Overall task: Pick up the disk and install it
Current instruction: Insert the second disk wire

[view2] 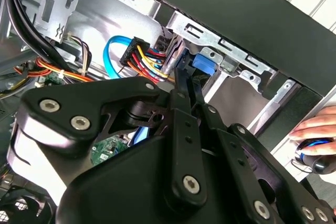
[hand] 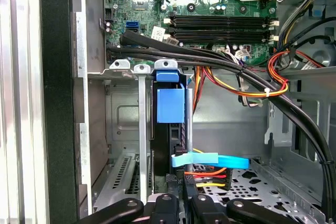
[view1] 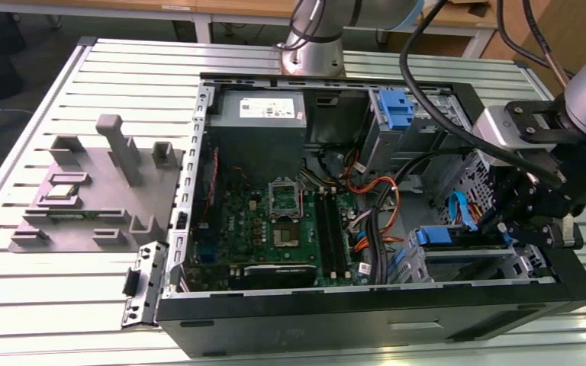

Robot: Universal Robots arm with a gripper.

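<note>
You are looking at the black claw point(hand: 182, 203) drawn narrow, its fingers point(hand: 197, 205) nearly touching, right at the near edge of the flat dark disk in its blue plastic carrier frame point(hand: 169, 129). The disk is standing on edge in a slot of the grey metal drive cage point(hand: 123, 129), inside the open black computer case point(view1: 375, 324), at the exterior view's right. A flat light-blue data cable point(hand: 210, 160) and a red, orange and yellow wire bundle point(hand: 207, 174) are reaching its near end. The white sticker on the grey power-supply box point(view1: 257, 110) is carrying print too small to read.
</note>
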